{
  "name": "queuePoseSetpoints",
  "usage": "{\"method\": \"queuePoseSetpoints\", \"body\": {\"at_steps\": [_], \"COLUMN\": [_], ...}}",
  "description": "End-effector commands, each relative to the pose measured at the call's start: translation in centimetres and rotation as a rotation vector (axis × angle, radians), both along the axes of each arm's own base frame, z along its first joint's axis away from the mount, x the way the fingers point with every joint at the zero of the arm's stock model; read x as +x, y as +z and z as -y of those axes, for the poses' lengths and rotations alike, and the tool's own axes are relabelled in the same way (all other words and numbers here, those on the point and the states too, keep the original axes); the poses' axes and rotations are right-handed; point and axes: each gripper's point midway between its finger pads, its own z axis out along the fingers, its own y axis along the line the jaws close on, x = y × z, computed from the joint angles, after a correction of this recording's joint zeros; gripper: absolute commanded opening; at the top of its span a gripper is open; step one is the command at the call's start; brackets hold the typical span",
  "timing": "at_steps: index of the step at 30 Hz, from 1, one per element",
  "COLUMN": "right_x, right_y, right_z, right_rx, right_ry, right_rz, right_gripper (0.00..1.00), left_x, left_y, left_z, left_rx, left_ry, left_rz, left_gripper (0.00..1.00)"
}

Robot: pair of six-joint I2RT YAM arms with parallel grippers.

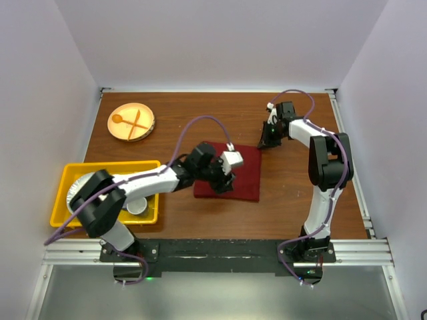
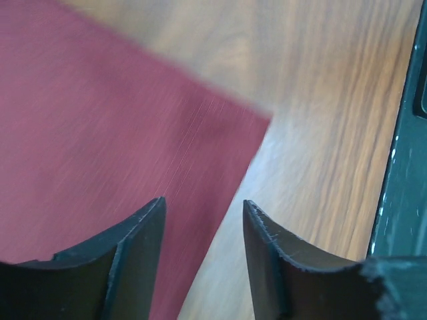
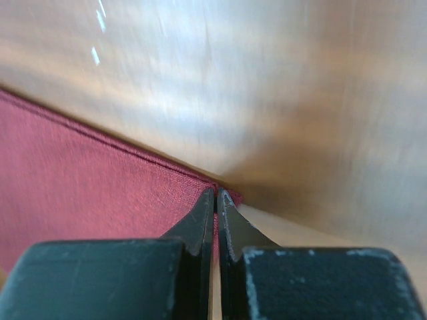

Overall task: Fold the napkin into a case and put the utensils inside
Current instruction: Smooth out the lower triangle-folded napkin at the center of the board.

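Observation:
The maroon napkin (image 1: 237,175) lies flat as a rectangle on the wooden table's middle. My left gripper (image 1: 223,183) hovers over its near left part. In the left wrist view the left gripper (image 2: 203,213) is open with nothing between its fingers (image 2: 137,257), above the napkin (image 2: 100,120) edge. My right gripper (image 1: 268,139) is at the napkin's far right corner. In the right wrist view that gripper (image 3: 216,195) is shut on the corner of the napkin (image 3: 87,187). The utensils are in view; a case is not.
A yellow bin (image 1: 67,175) stands at the left with a white cup (image 1: 137,207) inside. A round wooden plate (image 1: 147,130) with an orange spoon and fork sits at the back left. A black rail (image 2: 403,167) borders the table at the front.

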Motion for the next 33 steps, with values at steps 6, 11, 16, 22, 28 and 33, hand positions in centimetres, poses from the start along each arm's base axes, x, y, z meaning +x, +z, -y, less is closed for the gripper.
{"method": "queuePoseSetpoints", "body": {"at_steps": [6,11,16,22,28,33], "right_x": [3.0,2.3,-0.8,-5.8,-9.7,-11.4], "right_y": [1.4,6.7,9.3,9.7,7.5,4.1], "right_z": [0.3,0.1,-0.6,-2.8,-4.5,-4.0], "right_rx": [-0.043,-0.027,0.017,0.153,0.257,0.243], "right_ry": [0.083,0.145,0.212,0.284,0.281,0.268], "right_rz": [0.088,0.140,0.123,0.032,-0.094,-0.185], "right_gripper": [0.27,0.59,0.63,0.58,0.50,0.46], "left_x": [1.3,1.0,3.4,3.7,1.4,0.7], "left_y": [0.7,0.2,-0.3,-0.5,-2.5,-4.7], "left_z": [-9.0,-11.0,-11.9,-10.6,-9.4,-9.7], "left_rx": [0.099,0.168,0.226,0.243,0.256,0.308], "left_ry": [-0.054,-0.163,-0.131,-0.215,-0.315,-0.328], "left_rz": [0.041,0.219,0.396,0.520,0.511,0.478], "left_gripper": [0.51,0.50,0.52,0.50,0.41,0.29]}}
